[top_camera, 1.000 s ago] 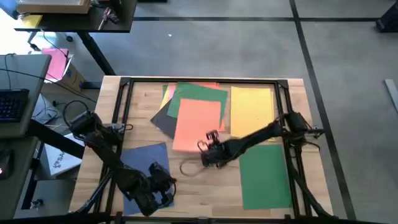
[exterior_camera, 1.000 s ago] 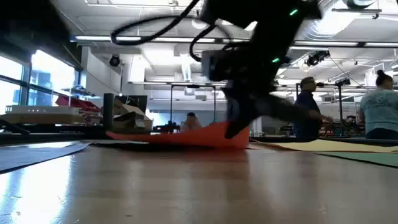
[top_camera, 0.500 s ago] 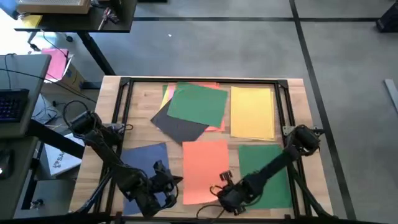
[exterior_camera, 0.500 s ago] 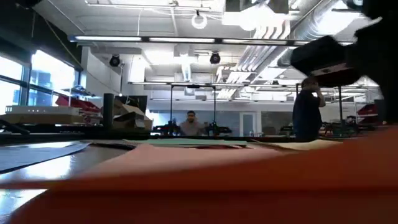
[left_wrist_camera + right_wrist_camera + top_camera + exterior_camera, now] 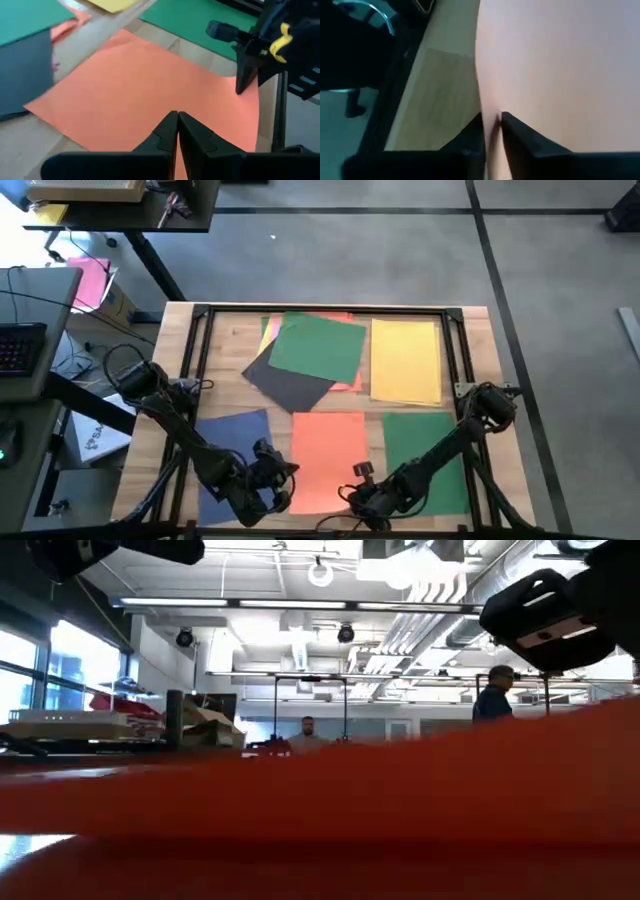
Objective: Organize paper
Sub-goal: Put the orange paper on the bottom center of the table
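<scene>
Two grippers work at the near edge of the wooden table [image 5: 230, 330], one on each side of an orange sheet [image 5: 328, 455] that lies flat between a blue sheet [image 5: 235, 442] and a green sheet [image 5: 425, 458]. The right gripper [image 5: 362, 498] sits at the orange sheet's near edge, and the right wrist view shows its fingers [image 5: 520, 135] pinched together on that thin edge, with bare wood just beside it. The left gripper [image 5: 280, 480] hangs over the seam between the blue sheet and the orange one; in the left wrist view its fingertips [image 5: 176, 131] are pressed together with nothing between them, pointing across the orange sheet toward the other arm. In the low view the orange sheet rises close to the camera and fills the lower part of the picture. Farther back on the table lies a loose overlapping pile: a second green sheet [image 5: 320, 345] on top, a dark grey sheet [image 5: 290, 385] poking out beneath it. Beside the pile, apart from it, a yellow sheet [image 5: 405, 360] lies flat near the far edge.
</scene>
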Motion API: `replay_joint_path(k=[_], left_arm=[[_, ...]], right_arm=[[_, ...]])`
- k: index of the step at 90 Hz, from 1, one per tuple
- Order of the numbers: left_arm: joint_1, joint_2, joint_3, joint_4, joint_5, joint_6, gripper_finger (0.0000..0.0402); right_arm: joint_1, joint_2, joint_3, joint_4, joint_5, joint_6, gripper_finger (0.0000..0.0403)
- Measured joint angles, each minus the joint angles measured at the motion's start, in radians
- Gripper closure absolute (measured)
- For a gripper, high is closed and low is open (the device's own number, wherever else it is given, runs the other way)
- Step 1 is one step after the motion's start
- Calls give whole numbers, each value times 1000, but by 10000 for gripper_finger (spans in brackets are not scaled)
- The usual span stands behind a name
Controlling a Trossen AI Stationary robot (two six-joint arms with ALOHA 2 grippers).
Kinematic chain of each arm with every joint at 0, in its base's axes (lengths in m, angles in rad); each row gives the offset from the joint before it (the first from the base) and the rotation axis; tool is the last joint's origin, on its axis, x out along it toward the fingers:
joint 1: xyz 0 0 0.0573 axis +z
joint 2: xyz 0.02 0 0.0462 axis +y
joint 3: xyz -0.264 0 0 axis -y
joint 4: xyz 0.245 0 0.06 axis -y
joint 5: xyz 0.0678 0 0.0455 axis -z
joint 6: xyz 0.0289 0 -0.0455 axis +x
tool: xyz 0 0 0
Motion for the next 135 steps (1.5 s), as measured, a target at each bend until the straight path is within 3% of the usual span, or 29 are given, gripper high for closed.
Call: replay_joint_path(k=[15, 27, 34, 46, 57, 73, 83, 106, 120, 135], left_arm=[[4, 30, 0, 37, 11, -6, 402], [20, 60, 0, 57, 77, -14, 402], [42, 82, 0, 56, 114, -27, 402], [88, 115, 0, 27, 140, -33, 402], [108, 114, 0, -101, 220, -125, 402], [47, 71, 1, -380, 214, -404, 402], [16, 73, -2, -491, 316, -538, 402], [-51, 76, -145, -349, 380, -599, 402], [-99, 70, -234, -187, 306, -551, 402], [-139, 72, -246, -163, 259, -516, 402]], right_arm=[[-4, 0, 0, 11, -52, 11, 255], [-19, -16, 38, -55, -193, -10, 206], [-20, -45, 42, -45, -152, -69, 197], [-48, -71, -8, -29, 27, -135, 202], [-114, -71, -78, 26, 164, -53, 220], [-199, -71, -218, 169, 156, 79, 251], [-229, -74, -282, 284, 92, 118, 267], [-228, -75, -327, 382, 48, 122, 281], [-217, -72, -325, 391, 71, 118, 281], [-215, -72, -325, 400, 79, 124, 281]])
